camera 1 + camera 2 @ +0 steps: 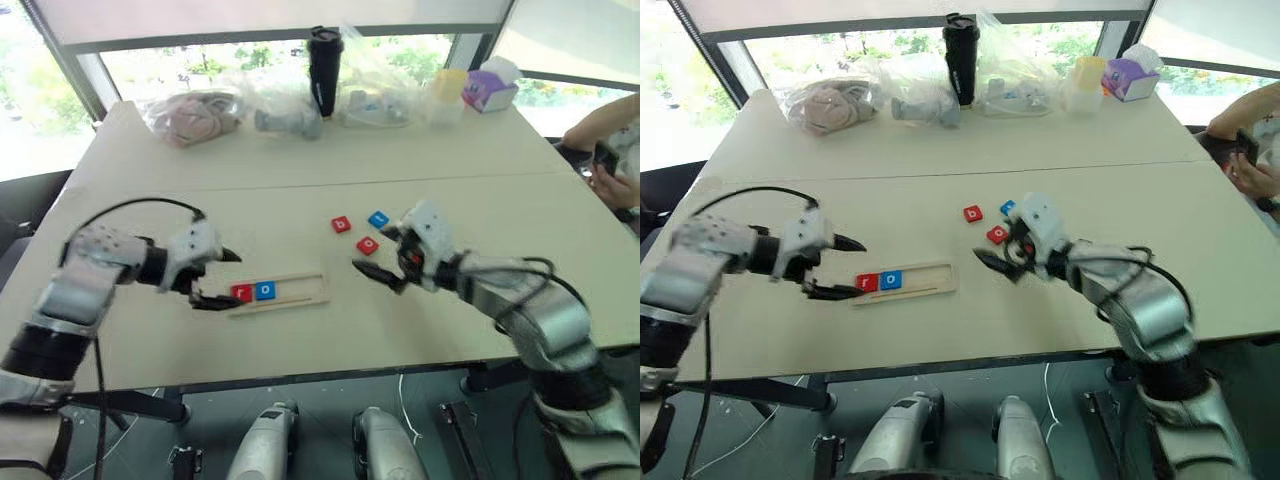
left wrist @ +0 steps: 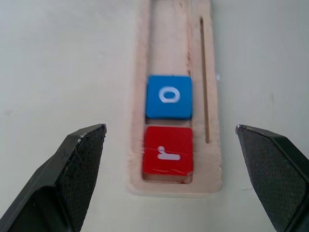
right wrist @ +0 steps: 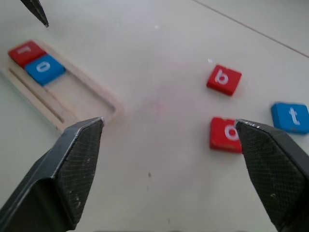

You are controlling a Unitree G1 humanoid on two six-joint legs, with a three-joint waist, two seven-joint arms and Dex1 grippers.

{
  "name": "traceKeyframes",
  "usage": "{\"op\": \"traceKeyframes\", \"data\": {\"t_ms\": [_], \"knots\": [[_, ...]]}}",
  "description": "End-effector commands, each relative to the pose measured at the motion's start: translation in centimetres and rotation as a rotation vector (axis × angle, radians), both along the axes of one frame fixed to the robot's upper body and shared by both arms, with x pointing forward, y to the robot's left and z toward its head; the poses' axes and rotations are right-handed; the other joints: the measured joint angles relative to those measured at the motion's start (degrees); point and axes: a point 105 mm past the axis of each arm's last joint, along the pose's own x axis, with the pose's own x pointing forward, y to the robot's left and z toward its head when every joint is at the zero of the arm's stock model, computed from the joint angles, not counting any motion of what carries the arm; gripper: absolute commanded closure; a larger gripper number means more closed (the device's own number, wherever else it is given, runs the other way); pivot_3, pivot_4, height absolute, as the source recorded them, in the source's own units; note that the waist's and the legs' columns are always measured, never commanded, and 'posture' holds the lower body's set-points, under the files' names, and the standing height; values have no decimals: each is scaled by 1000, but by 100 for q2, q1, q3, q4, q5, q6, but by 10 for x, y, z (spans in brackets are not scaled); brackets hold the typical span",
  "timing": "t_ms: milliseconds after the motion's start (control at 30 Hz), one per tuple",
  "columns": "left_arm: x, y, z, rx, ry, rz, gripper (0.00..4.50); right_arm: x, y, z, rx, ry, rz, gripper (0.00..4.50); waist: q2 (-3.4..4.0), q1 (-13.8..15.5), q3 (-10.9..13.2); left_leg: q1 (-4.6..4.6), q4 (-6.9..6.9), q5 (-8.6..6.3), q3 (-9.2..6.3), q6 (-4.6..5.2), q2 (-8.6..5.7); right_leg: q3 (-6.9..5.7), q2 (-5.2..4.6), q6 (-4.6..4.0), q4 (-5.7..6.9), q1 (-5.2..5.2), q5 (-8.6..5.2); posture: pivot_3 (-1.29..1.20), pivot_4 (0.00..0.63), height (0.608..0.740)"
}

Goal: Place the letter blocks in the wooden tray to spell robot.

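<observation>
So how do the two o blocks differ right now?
The blue o block lies in the wooden tray, second slot, next to the red r block. The red o block lies loose on the table, near the right gripper. Both lie flat, letter up, ungripped.

We see a pale wood tray (image 2: 137, 96) holding a red r tile (image 2: 168, 153) and a blue o tile (image 2: 169, 96), letters white. On the cream worktop (image 3: 159, 159) lie a red b tile (image 3: 224, 79), a red o tile (image 3: 225, 134) and a blue t tile (image 3: 291, 117).
</observation>
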Motion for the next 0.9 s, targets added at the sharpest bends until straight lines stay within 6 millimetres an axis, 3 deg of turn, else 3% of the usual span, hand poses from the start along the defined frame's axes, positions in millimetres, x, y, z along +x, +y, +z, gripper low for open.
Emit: {"op": "traceKeyframes", "data": {"t_ms": [33, 133, 300, 800, 900], "knots": [[1, 10, 53, -216, -86, 141, 31, 34, 9, 2, 60, 65, -136, 0, 0, -3, 0, 3, 0, 1, 0, -2, 0, 0, 3, 3, 8, 0, 1, 0, 150, 740], [0, 15, 63, -292, -137, 233, 31, 55, 17, 0, 64, 105, -188, 0, 1, 42, -1, 5, -2, 2, -3, -4, -7, -2, 13, 22, 33, -3, 10, 0, 150, 740], [-10, 8, 53, -319, -148, 295, 31, 81, 25, -13, 20, 160, -247, 0, 0, 44, -1, 5, 0, 5, 1, -9, -21, 7, 7, 32, 55, -10, 13, 0, 150, 740], [-13, -5, 38, -363, -159, 364, 31, 90, 61, -45, -39, 270, -237, 0, 1, -13, -2, 44, -36, 15, 7, -29, -12, 22, 21, 29, 68, -10, 14, 0, 150, 740], [-13, -6, 36, -361, -163, 373, 0, 91, 59, -52, -69, 276, -264, 874, 0, -12, -2, 98, -65, 11, 23, -36, -12, 37, 20, 25, 62, 21, 12, 0, 150, 740]]}}
